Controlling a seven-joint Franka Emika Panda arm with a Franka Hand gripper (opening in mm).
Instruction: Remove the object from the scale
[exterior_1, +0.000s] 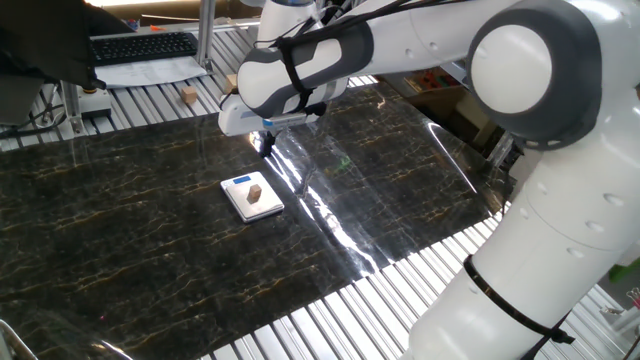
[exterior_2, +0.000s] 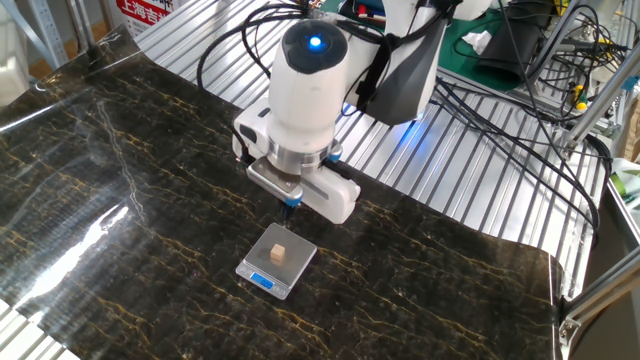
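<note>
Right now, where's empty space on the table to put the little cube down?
Bare dark marble mat lies left of and in front of the scale. Behind the scale it is crowded: the hand hangs there. The cube sits on the scale.
</note>
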